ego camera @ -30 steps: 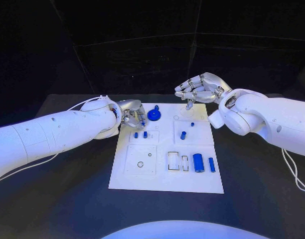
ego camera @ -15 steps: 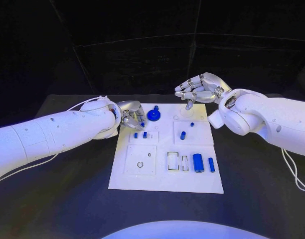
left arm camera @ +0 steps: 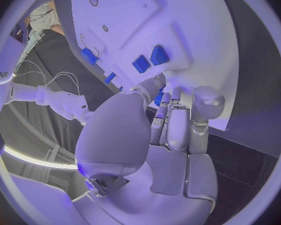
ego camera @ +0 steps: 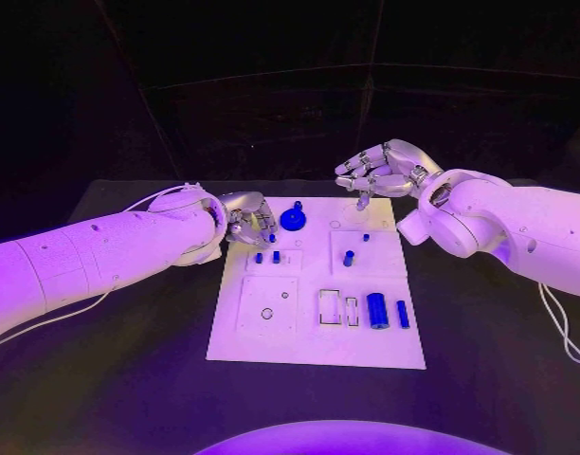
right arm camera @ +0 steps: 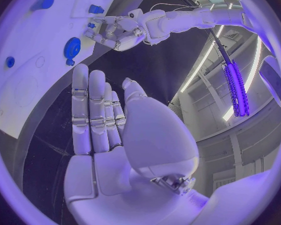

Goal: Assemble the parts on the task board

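Task board (ego camera: 315, 346) lies mid-table (ego camera: 126, 379). All places relative to board: left hand (ego camera: 250, 220) over its far-left edge, right hand (ego camera: 383, 172) above its far edge, toward right. Round knobbed part (ego camera: 293, 219) on far-left area, just right of left hand. 2 small parts (ego camera: 265, 257) side by side nearer than knob. Large cylinder (ego camera: 376, 310) on near-right area, slim part (ego camera: 402, 314) just right of it.

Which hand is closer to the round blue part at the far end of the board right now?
Left. The left hand sits just beside the round blue part at the board's left edge; the right hand hovers farther off, above the board's far end.
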### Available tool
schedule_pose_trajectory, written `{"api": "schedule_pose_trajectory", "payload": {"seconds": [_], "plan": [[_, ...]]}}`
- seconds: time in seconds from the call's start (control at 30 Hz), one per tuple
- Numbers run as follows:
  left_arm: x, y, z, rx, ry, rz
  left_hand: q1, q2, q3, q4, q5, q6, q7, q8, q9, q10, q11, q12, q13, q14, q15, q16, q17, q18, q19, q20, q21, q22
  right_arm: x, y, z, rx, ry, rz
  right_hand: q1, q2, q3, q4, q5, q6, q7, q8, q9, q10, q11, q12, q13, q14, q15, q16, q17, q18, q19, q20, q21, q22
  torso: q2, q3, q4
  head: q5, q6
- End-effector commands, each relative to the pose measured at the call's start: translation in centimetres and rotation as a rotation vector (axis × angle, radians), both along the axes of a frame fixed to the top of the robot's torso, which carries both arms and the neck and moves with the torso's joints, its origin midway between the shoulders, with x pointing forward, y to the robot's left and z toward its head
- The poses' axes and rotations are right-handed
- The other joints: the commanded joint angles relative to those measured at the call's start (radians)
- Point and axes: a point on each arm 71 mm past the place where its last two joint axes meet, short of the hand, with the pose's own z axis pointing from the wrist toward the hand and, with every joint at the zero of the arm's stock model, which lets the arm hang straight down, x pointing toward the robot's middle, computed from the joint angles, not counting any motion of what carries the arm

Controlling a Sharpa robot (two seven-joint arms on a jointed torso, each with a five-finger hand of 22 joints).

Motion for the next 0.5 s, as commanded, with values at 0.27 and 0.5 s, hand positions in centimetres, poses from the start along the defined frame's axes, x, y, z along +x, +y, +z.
{"api": "schedule_pose_trajectory", "payload": {"seconds": [0.27, 0.5], "plan": [[-0.4, 3.0, 0.6, -0.1, 0.013, 0.099, 0.012, 0.001, -0.013, -0.004, -0.001, -0.009, 0.001, 0.002, -0.008, -0.031, 0.007, -0.013, 0.0, -0.001, 0.012, 0.006, -0.003, -0.002, -0.002, 0.013, -0.02, -0.011, 0.1, -1.7, -0.7, -0.318, -0.055, 0.028, 0.099, -0.022, 0.111, -0.058, -0.076, 0.06, -0.011, 0.024, -0.001, 0.073, -0.015, -0.183, -0.177, 0.158, -0.023, 0.384, 0.289, -0.004, 0.119, -0.027, 0.198, 0.177, -0.001, -0.002, 0.0016, -0.002, 0.006], [-1.1, 5.8, 1.8, -0.454, 0.044, 0.223, -0.01, 0.022, -0.021, 0.015, -0.001, 0.05, 0.015, 0.037, -0.006, 0.041, 0.002, 0.031, 0.012, -0.005, 0.011, 0.002, -0.02, 0.009, -0.018, 0.013, -0.077, -0.053, -0.5, -2.7, -0.8, -0.562, -0.177, 0.019, 0.096, -0.051, 0.176, -0.077, -0.08, 0.109, -0.025, 0.018, -0.004, 0.134, -0.022, -0.272, -0.25, 0.177, -0.027, 0.531, 0.409, -0.033, 0.155, -0.03, 0.387, 0.397, -0.001, -0.0015, -0.0007, -0.024, 0.016]]}}
